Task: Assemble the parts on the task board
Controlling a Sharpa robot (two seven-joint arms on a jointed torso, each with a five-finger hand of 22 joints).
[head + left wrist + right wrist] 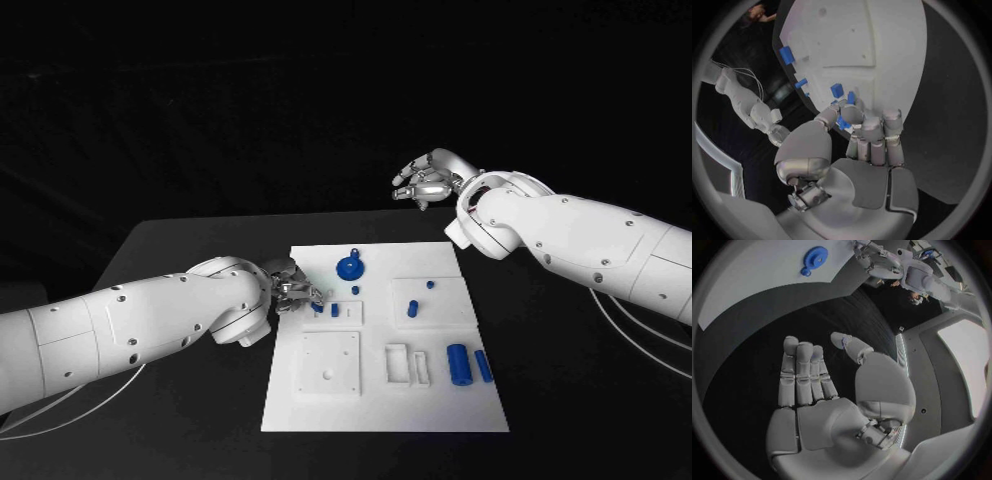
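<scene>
The robot's silver left hand (856,135) pinched a small blue plastic part (842,123) between thumb and fingers at the left edge of the white rectangular task board (433,405), while the silver right hand (427,180) hovered beyond the board's far edge, fingers loosely extended and holding nothing. Seating the piece cleanly would likely demand a firm pinch and a square, slow descent into its socket near the blue plastic gear (349,267). The part's shape stayed largely hidden behind the fingers, and its intended recess could not be made out.
</scene>
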